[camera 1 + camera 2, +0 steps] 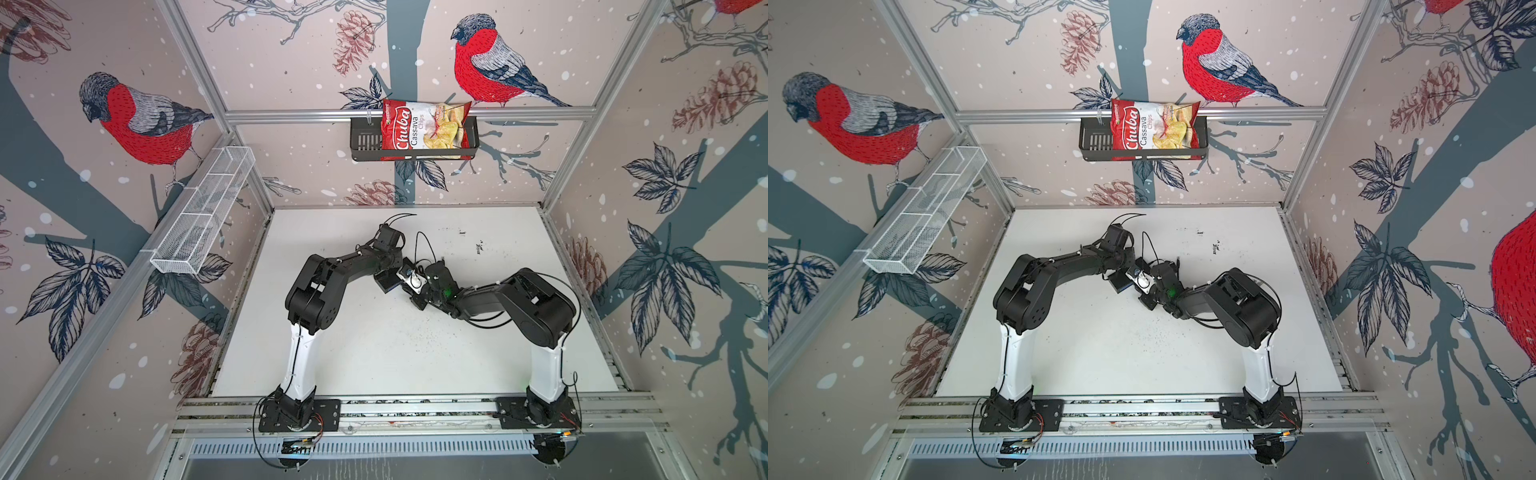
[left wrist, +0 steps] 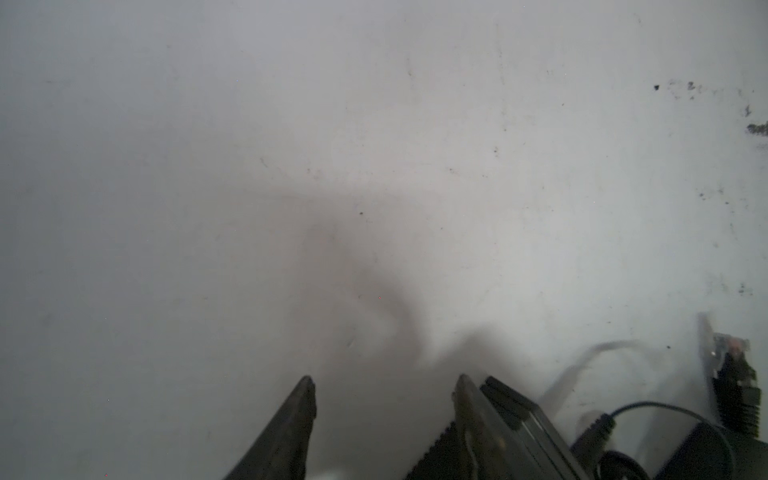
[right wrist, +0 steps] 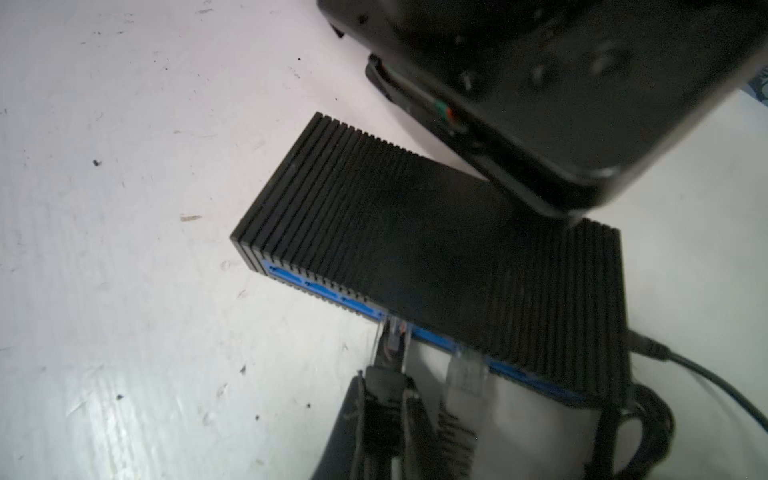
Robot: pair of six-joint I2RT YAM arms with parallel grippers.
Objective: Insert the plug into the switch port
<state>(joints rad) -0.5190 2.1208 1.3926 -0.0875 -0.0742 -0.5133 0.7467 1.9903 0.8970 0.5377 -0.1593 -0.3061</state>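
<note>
One chips bag (image 1: 424, 126) in black basket (image 1: 365, 143) | right tool (image 3: 388, 384) holds plug (image 3: 392, 336) at switch (image 3: 415, 232)

switch (image 3: 415, 232): casing matt black, finely ribbed; port face blue, smooth.
plug (image 3: 394, 336): clear plastic, slightly glossy, at switch's blue face.
table (image 3: 124, 291): white, smooth, faint sheen; scuffed and dark-specked around switch.
chip bag (image 1: 424, 124): glossy printed film, crinkled, far behind switch.
wire basket (image 1: 203, 216): white fine metal mesh, left of switch.
frame rails (image 1: 291, 115): bare silvery metal, matt.
</note>
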